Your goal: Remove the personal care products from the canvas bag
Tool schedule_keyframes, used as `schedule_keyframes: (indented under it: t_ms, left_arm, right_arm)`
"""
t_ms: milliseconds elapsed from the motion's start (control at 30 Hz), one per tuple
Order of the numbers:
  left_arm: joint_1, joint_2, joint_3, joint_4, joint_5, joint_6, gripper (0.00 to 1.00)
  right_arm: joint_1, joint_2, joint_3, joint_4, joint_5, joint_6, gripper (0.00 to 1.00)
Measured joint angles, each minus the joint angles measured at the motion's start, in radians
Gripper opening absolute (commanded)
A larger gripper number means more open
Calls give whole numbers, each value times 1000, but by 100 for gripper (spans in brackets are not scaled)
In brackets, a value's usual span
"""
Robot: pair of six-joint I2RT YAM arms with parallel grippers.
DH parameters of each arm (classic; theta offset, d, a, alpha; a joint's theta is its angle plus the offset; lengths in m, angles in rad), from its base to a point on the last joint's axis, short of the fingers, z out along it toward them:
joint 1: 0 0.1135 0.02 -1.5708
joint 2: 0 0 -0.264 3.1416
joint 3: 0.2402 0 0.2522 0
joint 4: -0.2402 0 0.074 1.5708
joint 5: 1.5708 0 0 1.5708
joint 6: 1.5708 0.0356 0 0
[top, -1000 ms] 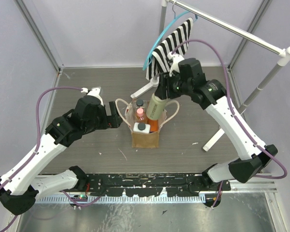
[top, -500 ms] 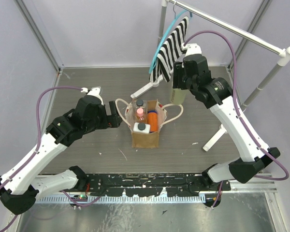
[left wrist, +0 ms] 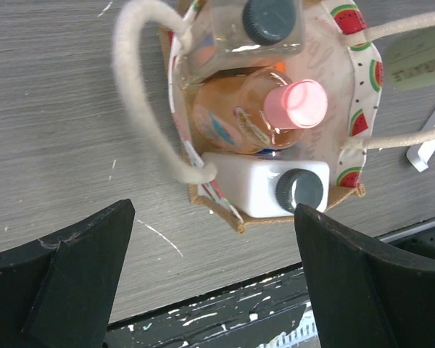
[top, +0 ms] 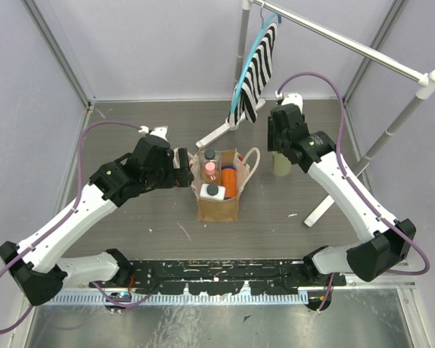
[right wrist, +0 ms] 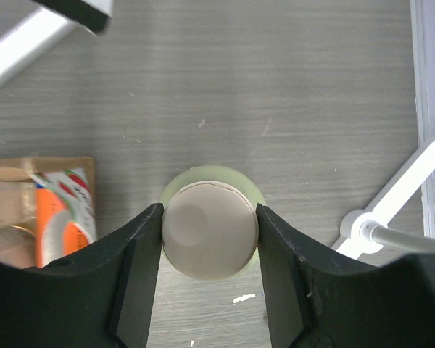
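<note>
The canvas bag point(top: 219, 208) stands mid-table with cream handles. Bottles stand in it: a dark-capped one point(top: 209, 154), a pink-topped one point(top: 211, 169), an orange one point(top: 228, 183) and a squat white one with black cap point(top: 212, 191). The left wrist view shows the dark cap point(left wrist: 270, 18), pink top point(left wrist: 297, 103) and white bottle point(left wrist: 261, 185). My left gripper point(top: 185, 167) point(left wrist: 217, 290) is open and empty at the bag's left handle point(left wrist: 134, 109). My right gripper point(top: 279, 148) point(right wrist: 209, 217) is shut on the tall cream bottle point(top: 280, 166) point(right wrist: 210, 233), upright right of the bag.
A white clothes rack stands behind and right, its legs on the table point(top: 216, 135) point(top: 322, 206). A black-and-white striped cloth point(top: 257, 69) hangs on a blue hanger just above my right arm. Metal frame posts point(top: 58, 51) bound the cell.
My right gripper carried the cream bottle from above the bag out to the right and lowered it. My left gripper moved right, closer to the bag. The striped cloth swung back.
</note>
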Motion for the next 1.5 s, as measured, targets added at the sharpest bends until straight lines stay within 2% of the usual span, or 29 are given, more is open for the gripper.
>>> schedule_keyframes:
  t_ms: [100,167,233,433,500,533,700,800,900,1100,1300,1467,1500]
  left_arm:
    - [-20,35,19,16,8,0,99]
    - [-43,48,28,24,6,0,99]
    - [-62,62,38,28,4,0,99]
    - [-122,165,98,26,-17,4,99]
    - [-157,207,119,20,-32,6,99]
    - [-175,223,127,17,-39,8,99]
    - [-254,290,162,-1,-73,24,99]
    - [-259,341,182,-13,-82,32,99]
    - [-258,395,195,-36,-90,42,99]
    - [-261,471,211,-72,-113,64,99]
    - [-264,476,211,-76,-131,70,86]
    - [-267,472,234,-113,-141,74,49]
    - [-268,472,249,-128,-143,78,45]
  right_arm:
    - [-10,0,-103,20,4,16,36]
    - [-14,0,-152,27,4,23,43]
    - [-16,-2,-186,39,4,33,48]
    - [-18,-33,-253,76,-2,58,52]
    - [-18,-52,-267,84,-3,64,57]
    - [-18,-58,-271,88,-3,65,60]
    - [-18,-88,-284,112,9,66,88]
    - [-21,-118,-286,135,19,67,96]
    - [-25,-141,-288,141,24,67,99]
    - [-27,-173,-288,140,23,68,100]
    - [-27,-211,-286,124,11,68,100]
    - [-26,-229,-247,100,-18,71,100]
    - [-24,-232,-234,96,-26,71,100]
